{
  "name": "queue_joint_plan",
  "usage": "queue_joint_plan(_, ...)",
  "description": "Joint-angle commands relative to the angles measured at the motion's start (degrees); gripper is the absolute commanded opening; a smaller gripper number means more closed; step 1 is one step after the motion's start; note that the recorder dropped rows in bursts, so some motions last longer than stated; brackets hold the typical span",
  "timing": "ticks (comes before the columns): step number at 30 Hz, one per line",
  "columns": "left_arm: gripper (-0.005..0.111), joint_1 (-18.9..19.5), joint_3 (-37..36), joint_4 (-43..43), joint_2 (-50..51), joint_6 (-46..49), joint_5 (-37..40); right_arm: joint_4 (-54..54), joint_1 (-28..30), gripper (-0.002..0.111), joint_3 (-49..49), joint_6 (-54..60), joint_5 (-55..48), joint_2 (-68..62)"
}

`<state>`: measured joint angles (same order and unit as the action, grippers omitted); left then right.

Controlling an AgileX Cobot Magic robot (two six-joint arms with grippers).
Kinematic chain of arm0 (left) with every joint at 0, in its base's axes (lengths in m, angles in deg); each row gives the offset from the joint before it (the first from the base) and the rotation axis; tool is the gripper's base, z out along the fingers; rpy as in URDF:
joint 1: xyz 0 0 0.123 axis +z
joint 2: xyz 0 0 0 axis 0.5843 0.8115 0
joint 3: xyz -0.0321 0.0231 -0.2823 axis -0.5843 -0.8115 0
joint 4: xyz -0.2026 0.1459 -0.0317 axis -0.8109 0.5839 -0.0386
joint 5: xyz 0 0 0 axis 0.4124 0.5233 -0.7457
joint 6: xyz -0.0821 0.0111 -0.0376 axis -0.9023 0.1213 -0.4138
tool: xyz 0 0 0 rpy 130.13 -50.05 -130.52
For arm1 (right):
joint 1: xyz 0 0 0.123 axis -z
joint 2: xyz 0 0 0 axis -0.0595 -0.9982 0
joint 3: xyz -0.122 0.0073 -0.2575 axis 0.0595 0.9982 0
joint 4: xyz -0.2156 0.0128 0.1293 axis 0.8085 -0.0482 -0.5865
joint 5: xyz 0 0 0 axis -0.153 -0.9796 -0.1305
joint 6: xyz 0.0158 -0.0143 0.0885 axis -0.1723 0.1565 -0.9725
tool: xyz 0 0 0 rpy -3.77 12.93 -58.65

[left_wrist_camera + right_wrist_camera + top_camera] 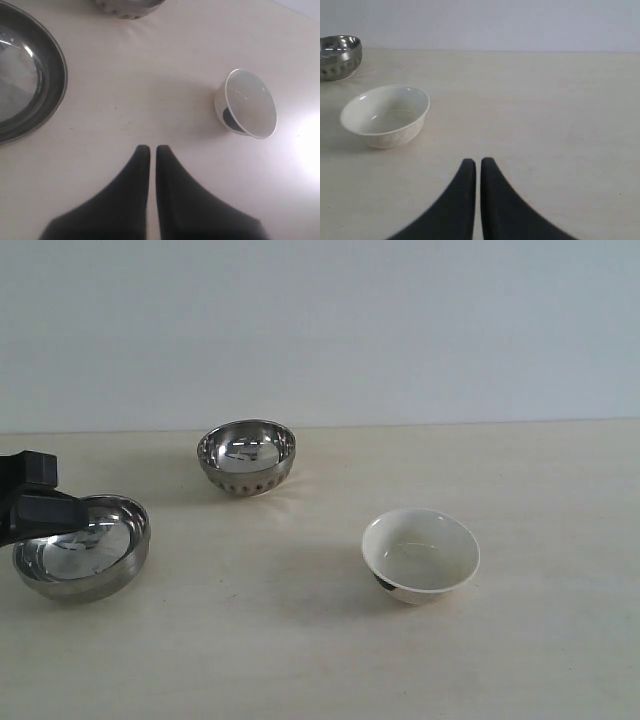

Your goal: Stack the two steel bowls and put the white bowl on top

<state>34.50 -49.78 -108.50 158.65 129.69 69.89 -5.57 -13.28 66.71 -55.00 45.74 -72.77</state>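
Note:
The wide plain steel bowl [82,548] sits at the left of the table. The smaller dimpled steel bowl [247,456] stands further back, apart from it. The white bowl [420,553], with a dark mark low on its side, rests right of centre. My left gripper [60,512] hangs at the left edge, overlapping the wide bowl's rim in the exterior view. In the left wrist view my left gripper [153,148] is shut and holds nothing, with the wide bowl [25,85] beside it and the white bowl [247,105] further off. My right gripper [477,161] is shut and empty, near the white bowl [387,115]; it does not show in the exterior view.
All three bowls stand on a pale beige table [540,640] with a plain white wall [400,330] behind it. The dimpled bowl [337,57] shows at the edge of the right wrist view.

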Motion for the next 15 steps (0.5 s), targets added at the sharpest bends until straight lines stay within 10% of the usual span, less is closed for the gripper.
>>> queue_joint_plan(1, 0.004, 0.04, 0.30, -0.40, 0.10, 1.50, -1.19, -2.67, 0.21, 0.000, -0.02, -1.14, 7.28, 0.36)
queue_joint_plan(15, 0.004, 0.04, 0.30, -0.40, 0.10, 1.50, -3.61, -16.48, 0.21, 0.000, -0.02, -16.57, 29.94, 0.36)
